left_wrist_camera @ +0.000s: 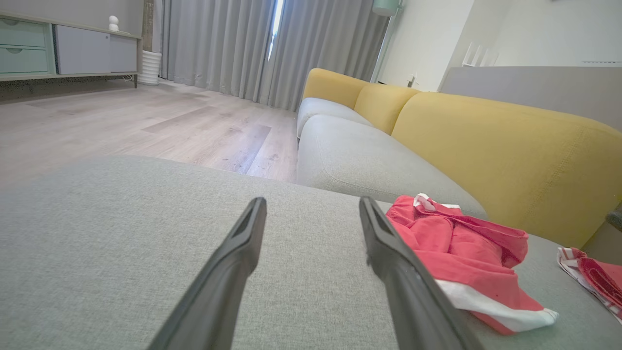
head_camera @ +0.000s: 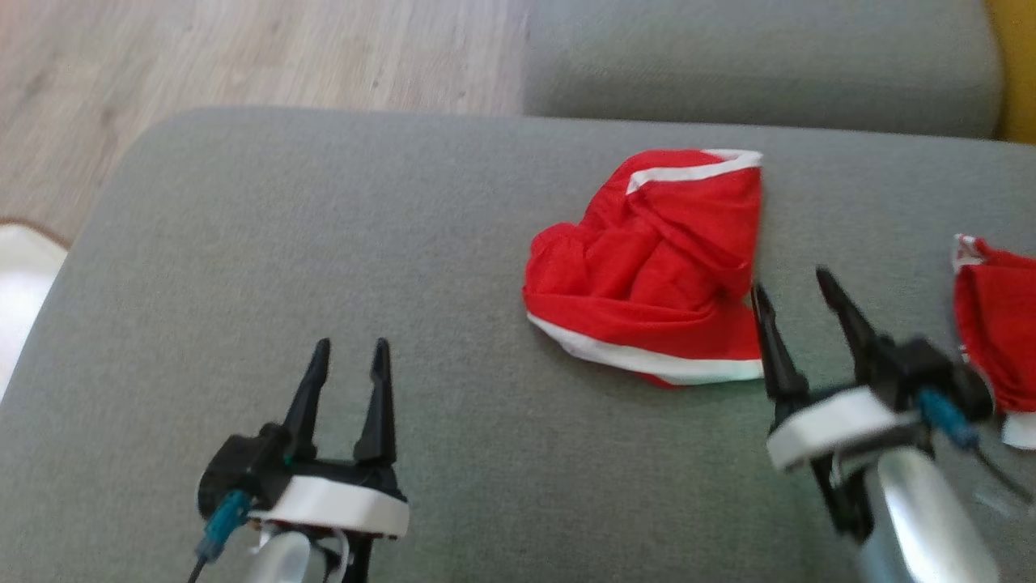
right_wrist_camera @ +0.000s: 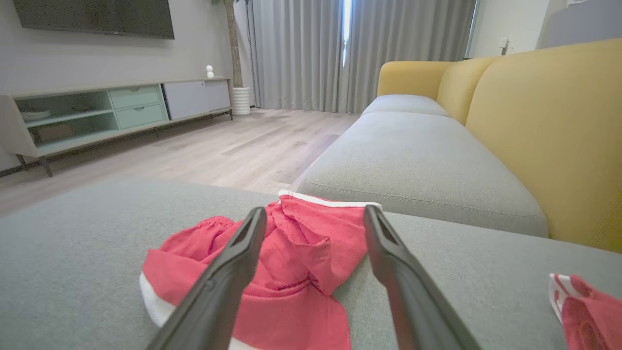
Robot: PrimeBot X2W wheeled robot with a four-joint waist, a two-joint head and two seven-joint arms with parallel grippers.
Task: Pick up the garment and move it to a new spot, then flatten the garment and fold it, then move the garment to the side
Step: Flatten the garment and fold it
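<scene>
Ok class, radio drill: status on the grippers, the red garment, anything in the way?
Left gripper open, empty, over cushion. Right gripper open, at edge of crumpled red garment. Nearby: second red garment, apart, to the right.

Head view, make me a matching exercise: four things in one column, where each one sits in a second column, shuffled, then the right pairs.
Things:
1. crumpled red garment with white trim
2. second red and white cloth
3. left pincer
4. pale wooden floor

Places:
A. cut off at the right edge
B. top left, beyond the grey fabric cushion
C. just left of the open right pincer
D. lower left, open above bare cushion

Pairs: 1-C, 2-A, 3-D, 4-B.
</scene>
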